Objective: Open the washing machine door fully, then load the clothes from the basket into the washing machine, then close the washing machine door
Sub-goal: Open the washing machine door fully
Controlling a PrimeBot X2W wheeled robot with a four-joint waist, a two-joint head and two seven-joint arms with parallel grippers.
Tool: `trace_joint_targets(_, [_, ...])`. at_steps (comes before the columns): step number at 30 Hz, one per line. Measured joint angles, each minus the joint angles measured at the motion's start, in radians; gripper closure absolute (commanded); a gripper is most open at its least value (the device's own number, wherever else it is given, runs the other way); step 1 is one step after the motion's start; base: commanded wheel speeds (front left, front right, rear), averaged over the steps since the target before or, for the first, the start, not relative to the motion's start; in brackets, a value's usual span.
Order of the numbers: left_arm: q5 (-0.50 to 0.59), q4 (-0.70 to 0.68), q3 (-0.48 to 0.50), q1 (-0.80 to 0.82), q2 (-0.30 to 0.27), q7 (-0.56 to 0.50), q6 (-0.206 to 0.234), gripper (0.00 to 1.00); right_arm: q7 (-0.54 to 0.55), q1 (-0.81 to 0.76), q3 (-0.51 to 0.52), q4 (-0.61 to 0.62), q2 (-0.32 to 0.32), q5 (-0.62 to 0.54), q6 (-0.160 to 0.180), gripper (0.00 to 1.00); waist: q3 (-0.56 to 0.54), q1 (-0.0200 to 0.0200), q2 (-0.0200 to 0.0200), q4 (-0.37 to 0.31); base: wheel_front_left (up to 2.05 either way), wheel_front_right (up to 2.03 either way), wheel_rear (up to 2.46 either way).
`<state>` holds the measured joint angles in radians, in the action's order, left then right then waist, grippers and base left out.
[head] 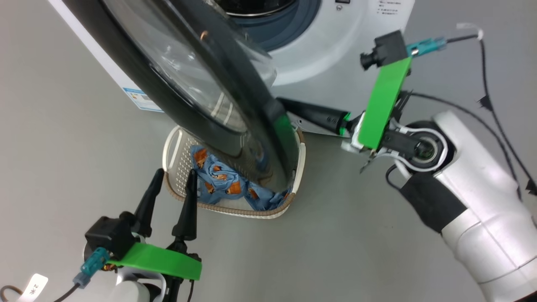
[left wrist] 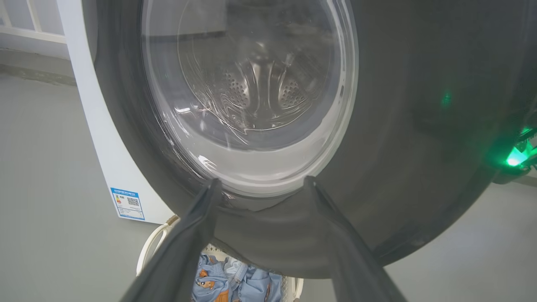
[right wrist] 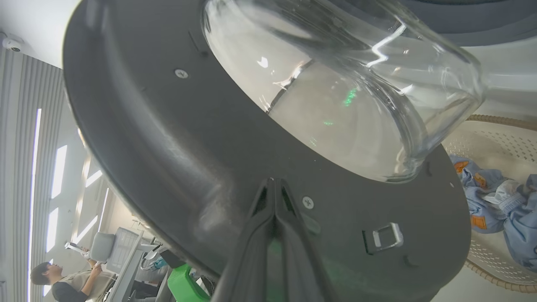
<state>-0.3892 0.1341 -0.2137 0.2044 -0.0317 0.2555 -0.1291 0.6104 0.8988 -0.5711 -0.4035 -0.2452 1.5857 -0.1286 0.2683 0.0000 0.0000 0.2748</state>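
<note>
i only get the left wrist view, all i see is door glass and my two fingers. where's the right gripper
Observer: The right gripper is shut, with its tips at the inner face of the door, close beside the glass bulge. I cannot tell whether they are actually touching it.
Operator: ok and is the drum opening clear of the door yet
Observer: Not yet. In the head view the washing machine has its opening still partly covered. The door stands out from it at a slant and hangs over the basket, hiding part of the clothes.
</note>
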Motion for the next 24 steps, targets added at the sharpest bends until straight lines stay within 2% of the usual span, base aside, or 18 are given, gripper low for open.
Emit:
trace_joint_targets(14, [0.007, -0.002, 0.001, -0.024, -0.001, 0.000, 0.000, 0.00, 0.041, -0.064, -0.042, 0.053, 0.055, 0.000, 0.000, 1.00, -0.028, 0.0000, 0.0000, 0.029, 0.00, 0.00, 0.00])
trace_joint_targets(23, [0.007, -0.002, 0.014, -0.024, -0.001, 0.000, 0.000, 0.00, 0.047, -0.085, -0.055, 0.058, 0.066, -0.004, 0.000, 1.00, -0.037, 0.0000, 0.0000, 0.027, 0.00, 0.00, 0.00])
trace_joint_targets(24, [0.007, -0.001, 0.016, -0.024, -0.001, 0.000, 0.000, 0.00, 0.043, -0.088, -0.054, 0.058, 0.066, -0.010, 0.000, 0.89, -0.040, 0.0000, 0.0000, 0.026, 0.00, 0.00, 0.00])
